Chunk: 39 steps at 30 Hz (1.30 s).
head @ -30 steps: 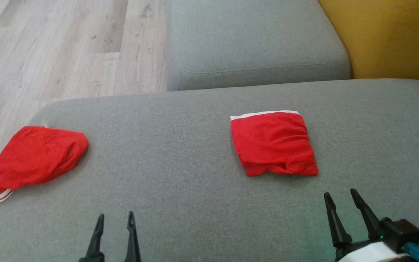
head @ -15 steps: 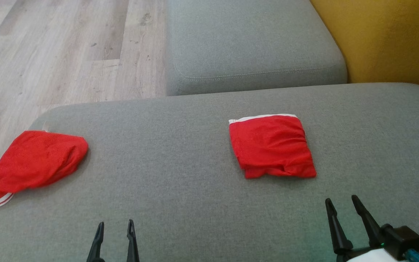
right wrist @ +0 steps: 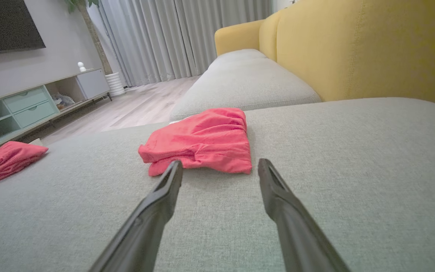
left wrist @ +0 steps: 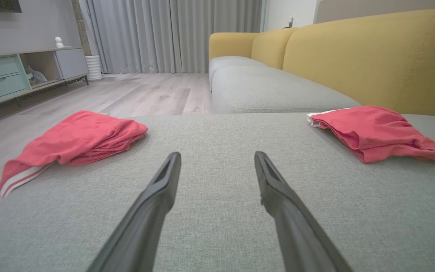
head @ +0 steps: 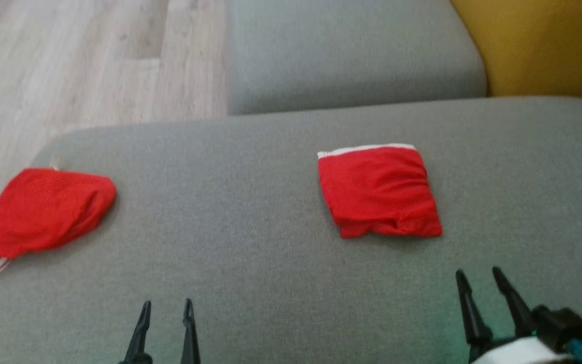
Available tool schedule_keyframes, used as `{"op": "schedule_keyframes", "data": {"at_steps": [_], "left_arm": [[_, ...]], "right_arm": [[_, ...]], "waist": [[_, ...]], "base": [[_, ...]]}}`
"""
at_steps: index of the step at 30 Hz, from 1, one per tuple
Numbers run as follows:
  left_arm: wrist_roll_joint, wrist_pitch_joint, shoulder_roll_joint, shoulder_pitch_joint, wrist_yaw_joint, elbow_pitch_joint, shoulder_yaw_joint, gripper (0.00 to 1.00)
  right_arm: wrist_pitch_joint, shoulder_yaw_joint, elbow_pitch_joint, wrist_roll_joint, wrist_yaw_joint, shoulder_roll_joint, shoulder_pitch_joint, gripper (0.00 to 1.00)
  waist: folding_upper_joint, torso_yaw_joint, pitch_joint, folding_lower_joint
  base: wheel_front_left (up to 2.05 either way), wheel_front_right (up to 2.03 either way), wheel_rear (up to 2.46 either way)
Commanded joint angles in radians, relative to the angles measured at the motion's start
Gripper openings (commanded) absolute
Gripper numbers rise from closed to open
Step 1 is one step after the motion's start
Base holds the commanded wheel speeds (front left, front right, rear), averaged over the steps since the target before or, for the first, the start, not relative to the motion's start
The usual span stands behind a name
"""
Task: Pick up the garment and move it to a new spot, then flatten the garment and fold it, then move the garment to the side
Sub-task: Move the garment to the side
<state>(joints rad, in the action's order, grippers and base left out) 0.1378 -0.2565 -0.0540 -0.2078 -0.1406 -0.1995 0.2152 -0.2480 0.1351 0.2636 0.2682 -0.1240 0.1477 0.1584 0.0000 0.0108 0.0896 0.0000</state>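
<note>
Both spread and empty, the left end effector (head: 166, 303) and right end effector (head: 478, 271) hover over the grey sofa cushion (head: 250, 242), where the folded red jersey (head: 379, 192) lies just beyond the right one: light, limp mesh, I'd reckon, best pinched at its near layered edge.

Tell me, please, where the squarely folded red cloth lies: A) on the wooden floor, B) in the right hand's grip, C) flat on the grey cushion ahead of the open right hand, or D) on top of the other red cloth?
C: the folded red cloth lies flat on the grey cushion, just beyond the open, empty right hand and well apart from the other red cloth at the cushion's left edge.
</note>
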Motion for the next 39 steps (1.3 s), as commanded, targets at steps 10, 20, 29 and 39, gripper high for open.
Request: {"op": "schedule_keyframes", "data": {"at_steps": [10, 20, 29, 39], "left_arm": [[-0.035, -0.005, 0.004, 0.187, 0.002, 0.087, 0.049, 1.0], [-0.058, -0.005, 0.004, 0.297, -0.011, 0.083, 0.104, 1.0], [-0.068, -0.005, 0.004, 0.32, -0.029, 0.089, 0.119, 1.0], [-0.107, -0.005, 0.004, 0.388, -0.004, 0.11, 0.129, 1.0]], "right_arm": [[-0.005, 0.041, 0.157, 0.165, -0.007, 0.1, -0.374, 1.0], [0.254, 0.176, 0.443, 0.401, -0.007, 0.219, -0.69, 1.0], [0.286, 0.309, 0.525, 0.54, -0.007, 0.252, -0.736, 0.0], [0.246, 0.397, 0.51, 0.54, -0.007, 0.545, -0.776, 0.0]], "waist": [[0.0, -0.051, -0.223, 0.0], [0.0, -0.137, -0.35, 0.0], [0.0, -0.133, -0.379, 0.0], [0.0, -0.036, -0.491, 0.0]], "base": [[0.0, 0.0, 0.0], [0.0, 0.0, 0.0], [0.0, 0.0, 0.0], [0.0, 0.0, 0.0]]}}
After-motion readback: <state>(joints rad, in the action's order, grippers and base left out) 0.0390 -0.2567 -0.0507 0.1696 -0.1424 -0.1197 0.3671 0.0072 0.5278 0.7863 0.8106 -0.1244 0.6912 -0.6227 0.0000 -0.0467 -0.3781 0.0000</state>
